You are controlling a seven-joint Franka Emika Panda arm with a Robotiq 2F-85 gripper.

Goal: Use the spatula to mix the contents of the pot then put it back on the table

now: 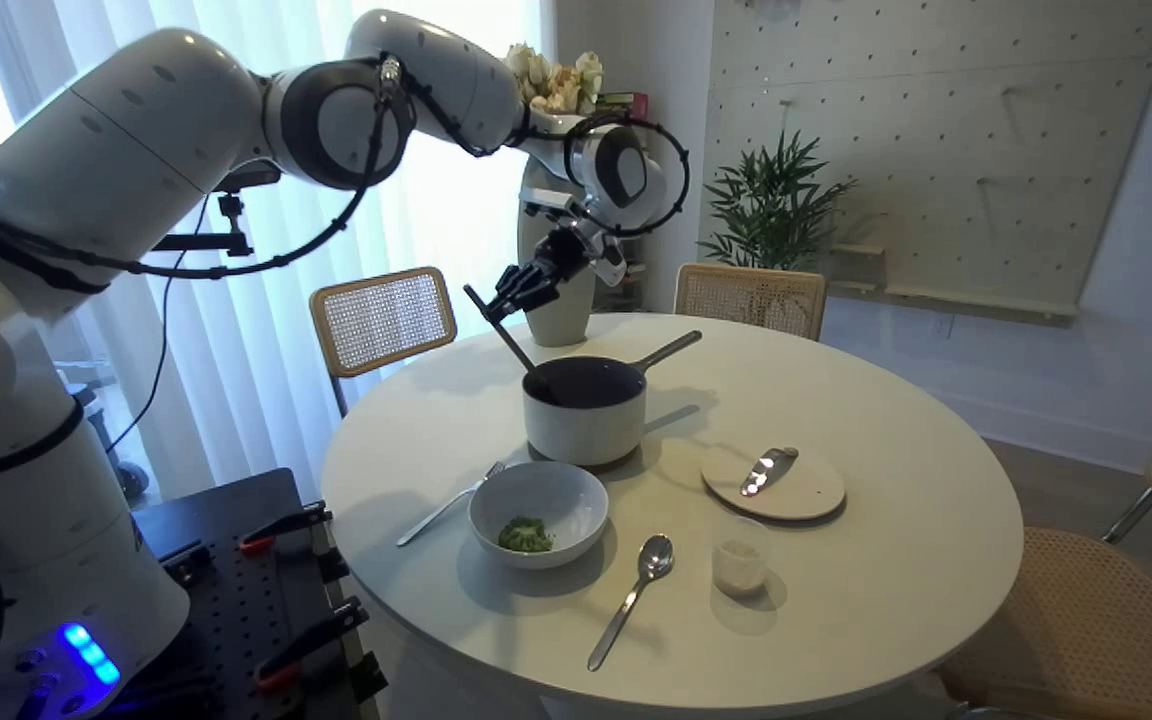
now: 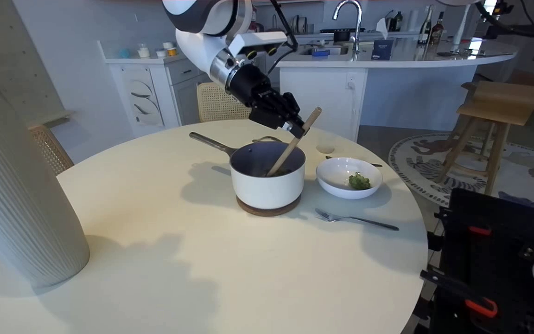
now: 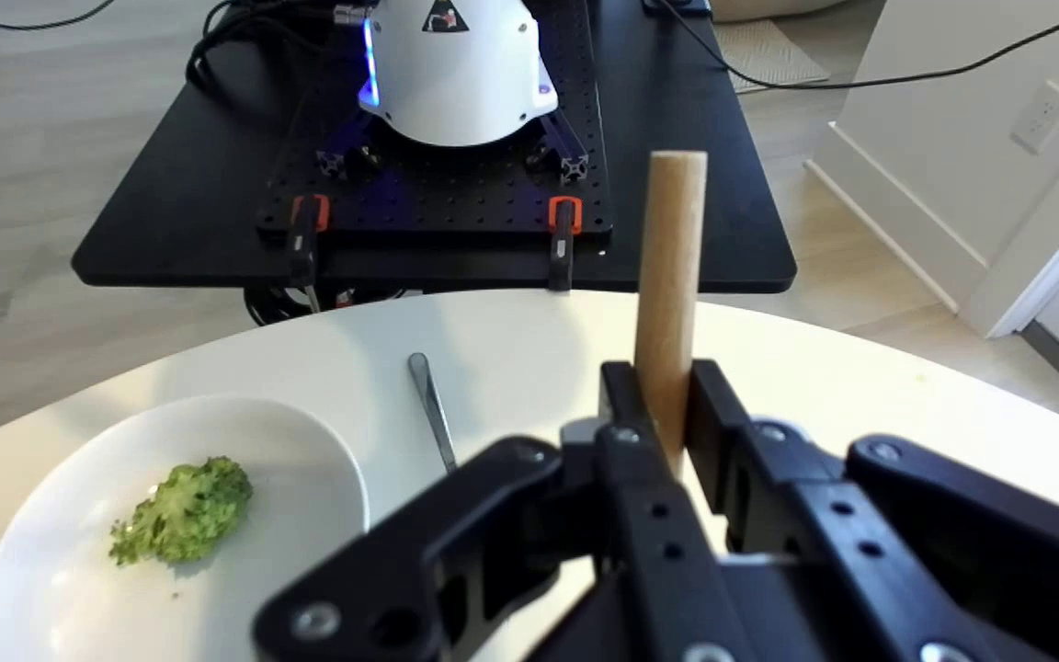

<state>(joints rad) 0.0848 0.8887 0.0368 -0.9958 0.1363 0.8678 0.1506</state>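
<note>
Over the pot (image 2: 267,192): the one gripper (image 3: 664,377) was clamped on the spatula (image 2: 287,151), its fingers (image 3: 620,397) either side of the handle near the upper end.
Spatula: one; its lower end lay inside the pot and its long axis slanted up past the rim, away from the pot's stick handle (image 2: 212,143).
Arm (image 1: 346,128): only one, so none stood nearer; a stir, by judgement, called for swinging that slant with the lower end inside the pot's wall.
Table (image 1: 886,600): one, under the pot; laying the spatula there was yet to be done.
Trivet (image 2: 267,212): one, beneath the pot.
Bowl (image 2: 332,186): one, just beside the pot, one green clump (image 2: 359,181) in it.
Fork (image 1: 441,512) and spoon (image 1: 633,600): one each, the fork nearer the pot than the spoon.
Plate (image 1: 808,495): one, near the pot, bearing one metal utensil (image 1: 764,474).
Cup (image 1: 739,565) and vase (image 2: 23,197): one each, both farther from the pot than the bowl.
</note>
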